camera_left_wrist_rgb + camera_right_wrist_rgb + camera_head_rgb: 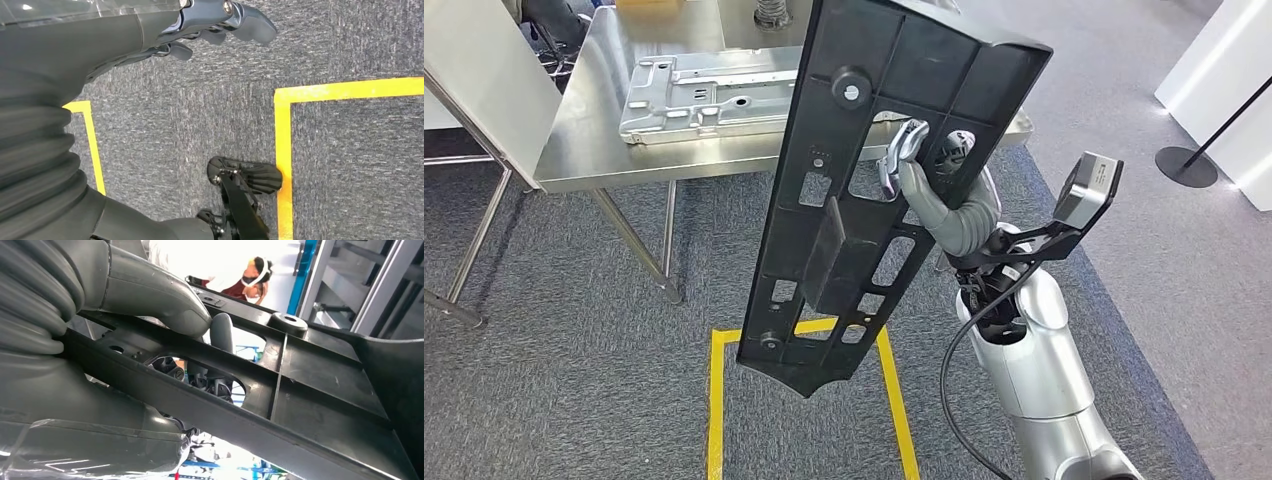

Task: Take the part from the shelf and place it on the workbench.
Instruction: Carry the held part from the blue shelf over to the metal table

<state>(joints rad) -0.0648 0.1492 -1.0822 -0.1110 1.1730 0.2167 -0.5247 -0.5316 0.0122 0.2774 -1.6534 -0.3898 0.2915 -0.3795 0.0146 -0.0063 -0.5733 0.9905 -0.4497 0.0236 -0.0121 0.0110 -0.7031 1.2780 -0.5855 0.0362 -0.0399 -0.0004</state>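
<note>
A long black plastic part (864, 190) with ribs and cut-outs hangs upright in the middle of the head view, tilted, over the grey carpet. My right hand (929, 185) grips it through one of its openings, near its upper half. The right wrist view shows the thumb (165, 305) pressed on a rib of the part (320, 385) and dark fingers through the hole. The steel workbench (594, 130) stands ahead at the upper left. My left hand (215, 22) hangs over the carpet with its fingers loosely curled, holding nothing.
A silver metal plate (709, 95) lies on the workbench. A yellow taped square (809, 400) marks the floor below the part. A black post base (1186, 165) and white panels stand at the right. A person (245, 277) shows beyond the part in the right wrist view.
</note>
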